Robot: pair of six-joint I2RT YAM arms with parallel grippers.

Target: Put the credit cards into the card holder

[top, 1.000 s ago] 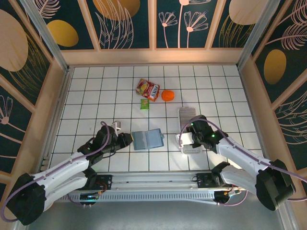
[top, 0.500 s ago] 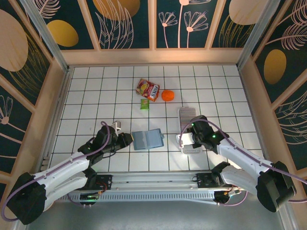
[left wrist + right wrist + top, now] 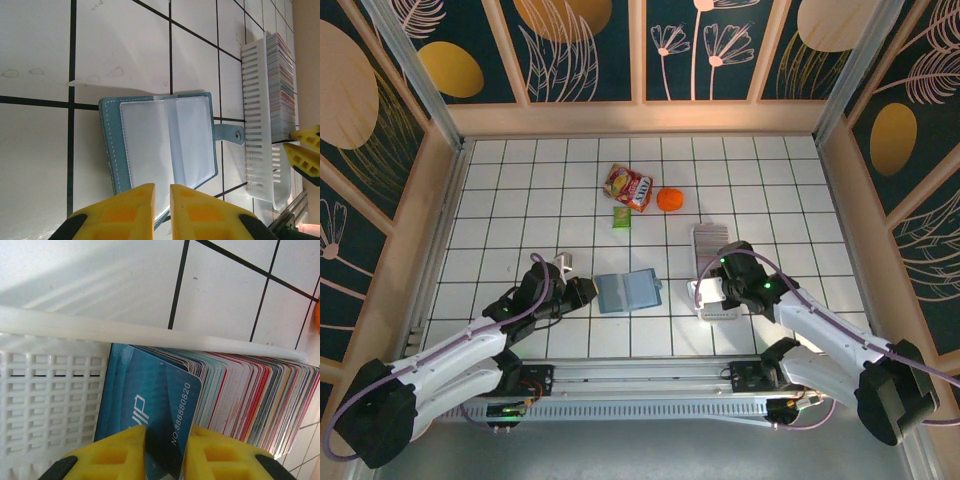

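Left tool (image 3: 162,192) hovers part open at the edge of the open wallet (image 3: 165,140). Right tool (image 3: 165,432), released, straddles the front blue card (image 3: 150,400) among the cards (image 3: 240,400) standing in the tray (image 3: 50,390), at the wallet's 3 o'clock on the desk (image 3: 520,200).

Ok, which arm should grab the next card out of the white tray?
Right. The right fingers stand open either side of a blue card in the tray. The left fingers hover at the edge of the card holder, away from the tray.
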